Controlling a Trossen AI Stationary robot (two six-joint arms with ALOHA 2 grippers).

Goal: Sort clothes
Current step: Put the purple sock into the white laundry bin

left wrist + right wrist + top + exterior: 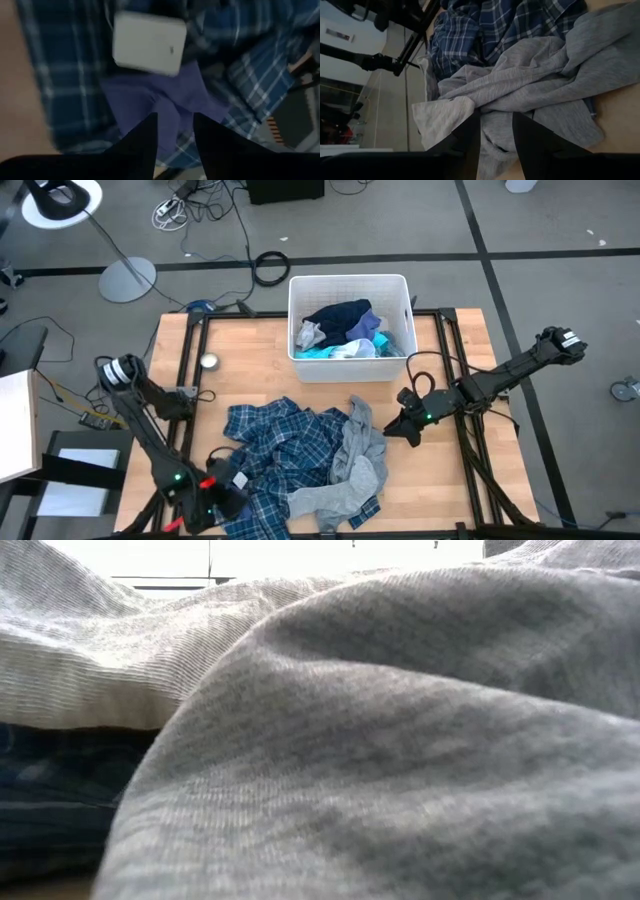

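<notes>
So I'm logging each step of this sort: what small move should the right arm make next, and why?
Probably ease the right gripper toward the grey garment and close on its edge. Its fingers are open just short of the cloth, which lies atop the plaid shirt, outside the white bin.

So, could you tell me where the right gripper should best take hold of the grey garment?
Probably the raised fold at the grey garment's right edge, nearest the right gripper. Come from above and the right; that part lies off the plaid shirt.
</notes>
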